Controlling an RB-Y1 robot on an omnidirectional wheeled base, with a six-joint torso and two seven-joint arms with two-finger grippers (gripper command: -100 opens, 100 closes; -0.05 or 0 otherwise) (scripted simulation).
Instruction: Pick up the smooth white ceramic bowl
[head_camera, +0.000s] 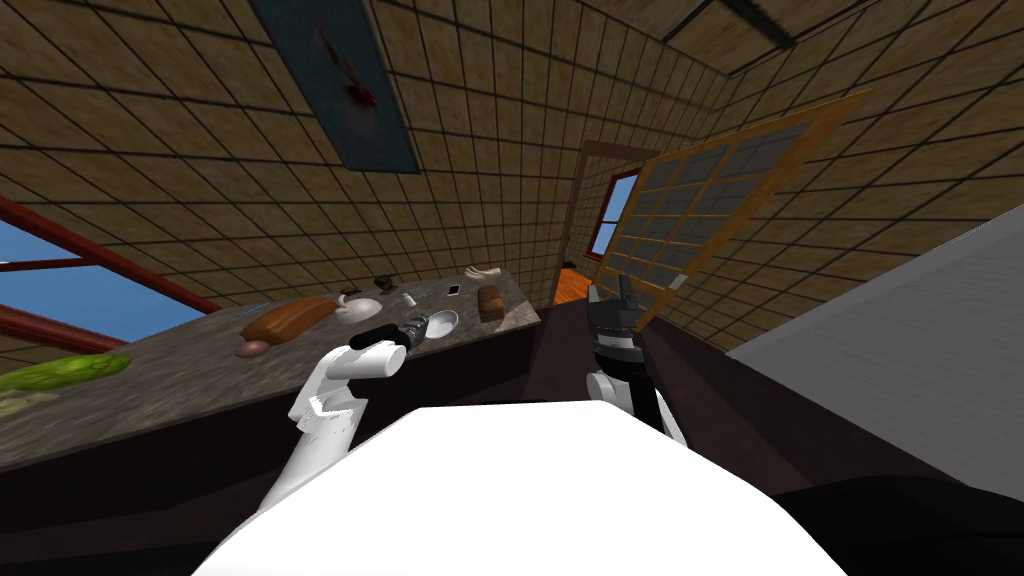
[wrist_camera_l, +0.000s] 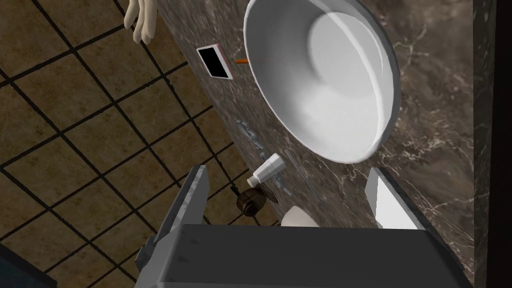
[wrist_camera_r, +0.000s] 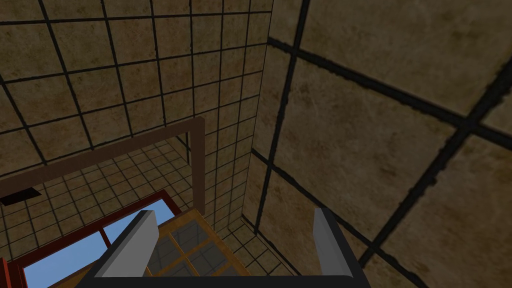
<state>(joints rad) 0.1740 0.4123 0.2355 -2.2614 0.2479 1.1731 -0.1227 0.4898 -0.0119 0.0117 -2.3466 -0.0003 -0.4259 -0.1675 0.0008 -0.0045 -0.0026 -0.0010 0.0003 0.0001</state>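
Left gripper (wrist_camera_l: 286, 172) spread wide, gripping nothing; the white bowl (wrist_camera_l: 325, 85) sits upright on the dark marbled counter (wrist_camera_l: 440, 115), just past its fingertips; small white bottle (wrist_camera_l: 267, 170) lying nearby; a brown lump (wrist_camera_l: 252, 200) is hard to make out; right gripper (wrist_camera_r: 232, 225) open too.

- No text, label, brand, number or sign is legible anywhere.
- The small white bottle (wrist_camera_l: 266, 170) and the wall picture (head_camera: 335, 85) carry no readable lettering.
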